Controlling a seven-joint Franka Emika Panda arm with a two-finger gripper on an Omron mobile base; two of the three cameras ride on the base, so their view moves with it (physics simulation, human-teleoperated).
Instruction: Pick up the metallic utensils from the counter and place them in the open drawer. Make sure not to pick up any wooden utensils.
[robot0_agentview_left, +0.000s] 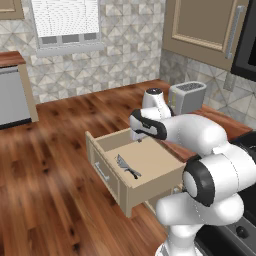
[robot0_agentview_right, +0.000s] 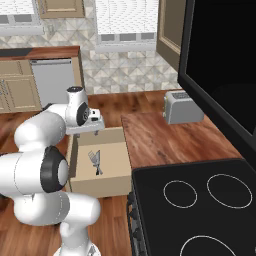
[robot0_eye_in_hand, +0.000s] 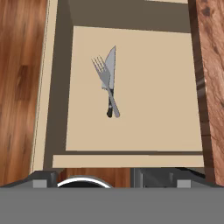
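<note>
Left base view: the drawer (robot0_agentview_left: 131, 167) stands pulled out from under the desk (robot0_agentview_left: 220, 125), a fork (robot0_agentview_left: 121, 161) and knife (robot0_agentview_left: 131, 170) lying together on its floor; the end effector (robot0_agentview_left: 138, 137) hangs above its back part, empty.

Right base view: a toaster (robot0_agentview_right: 182, 107) sits on the desk.

Hand view: fork and knife lie crossed, touching. Fingers are spread wide, holding nothing.

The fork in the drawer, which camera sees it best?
The hand view shows it best: it looks straight down at the fork, lying across the knife on the drawer floor, prongs clear. The left and right base views show both as one small grey cluster that is hard to tell apart.
</note>
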